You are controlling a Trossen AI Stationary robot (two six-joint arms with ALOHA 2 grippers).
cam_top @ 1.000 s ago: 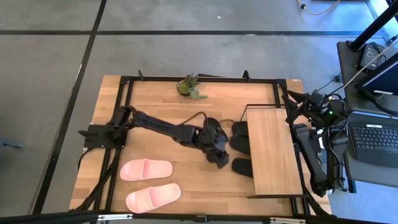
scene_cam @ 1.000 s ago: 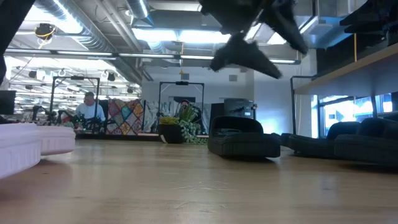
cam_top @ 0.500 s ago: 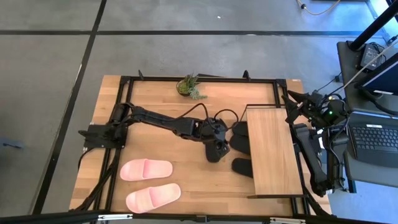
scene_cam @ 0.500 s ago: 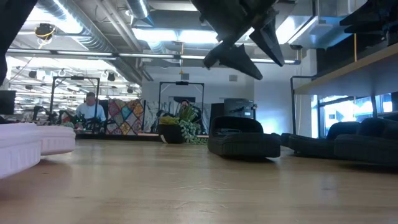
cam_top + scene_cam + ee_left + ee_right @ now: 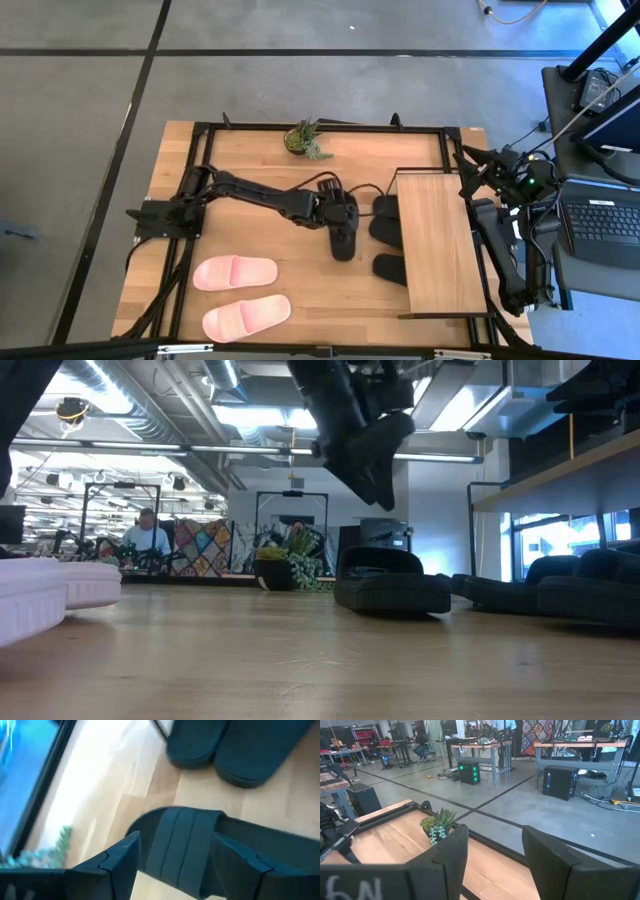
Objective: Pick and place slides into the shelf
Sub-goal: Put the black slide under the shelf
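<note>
My left gripper (image 5: 343, 236) hangs over the middle of the table, part open above a black slide (image 5: 365, 448) that lies on the wood. The wrist view shows that slide's ribbed strap (image 5: 181, 845) between the fingers. Two more black slides (image 5: 385, 228) lie on their soles at the shelf's left edge, partly under its light top board (image 5: 435, 240). Two pink slides (image 5: 240, 295) lie on the table near the front left. My right gripper (image 5: 492, 865) stays parked at the table's right edge, open with nothing between its fingers. My left gripper is open above the black slide's wide strap (image 5: 165, 847), one finger (image 5: 120, 865) toward the toe end and the other (image 5: 240, 865) over the footbed behind the strap. The fingers slant down from the table's left. The slide lies flat on the table.
A small potted plant (image 5: 303, 138) stands near the far edge. One black slide (image 5: 390, 588) lies in the open just left of the shelf. A laptop (image 5: 600, 225) sits beyond the right edge. Bare wood stretches between the pink slides and the shelf.
My left gripper has drawn back a little toward the table's far left and rolled at the wrist while staying part open. The slide has not moved and still lies flat on the table.
</note>
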